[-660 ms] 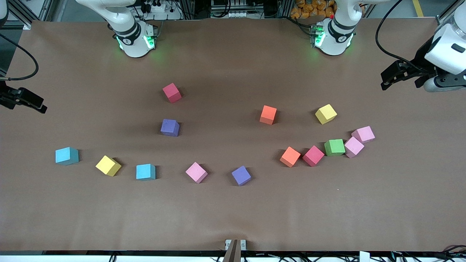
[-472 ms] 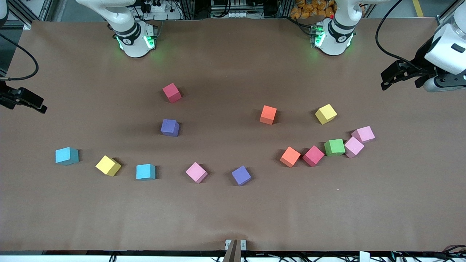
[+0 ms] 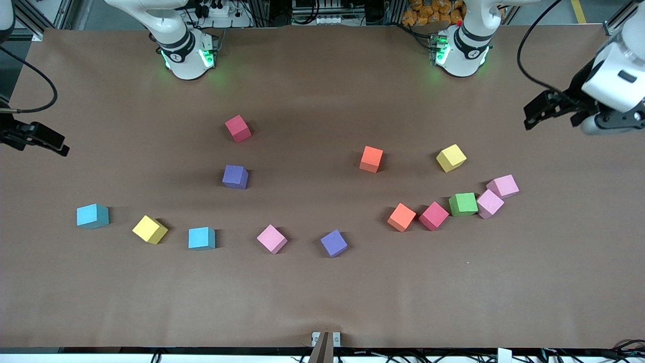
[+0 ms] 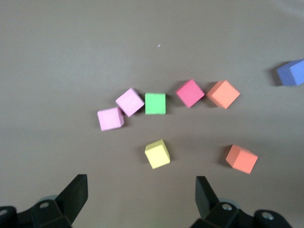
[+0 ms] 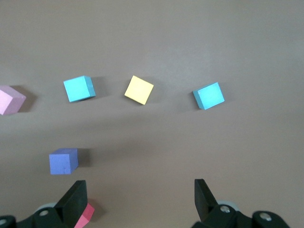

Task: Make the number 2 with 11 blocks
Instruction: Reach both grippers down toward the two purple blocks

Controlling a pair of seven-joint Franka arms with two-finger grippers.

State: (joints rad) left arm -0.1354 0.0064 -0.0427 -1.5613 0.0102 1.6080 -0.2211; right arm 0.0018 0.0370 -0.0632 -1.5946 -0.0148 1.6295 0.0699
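Observation:
The blocks lie loose on the brown table. Toward the left arm's end are an orange block (image 3: 371,159), a yellow one (image 3: 451,158) and a row of orange (image 3: 401,217), red (image 3: 433,216) and green (image 3: 463,204). Toward the right arm's end are red (image 3: 238,128), purple (image 3: 235,177), two light blue (image 3: 92,216) (image 3: 201,238) and yellow (image 3: 149,229). Another purple block (image 3: 334,243) sits mid-table. My left gripper (image 3: 530,113) (image 4: 141,190) hangs open and empty over its table end. My right gripper (image 3: 59,146) (image 5: 137,197) hangs open and empty over the other end.
Two pink cubes (image 3: 503,186) (image 3: 489,203) touch each other beside the green block, and a third pink cube (image 3: 272,239) lies between a light blue and a purple block. A small bracket (image 3: 325,339) sits at the table edge nearest the front camera.
Both grippers have shifted slightly inward over the table. No block has moved.

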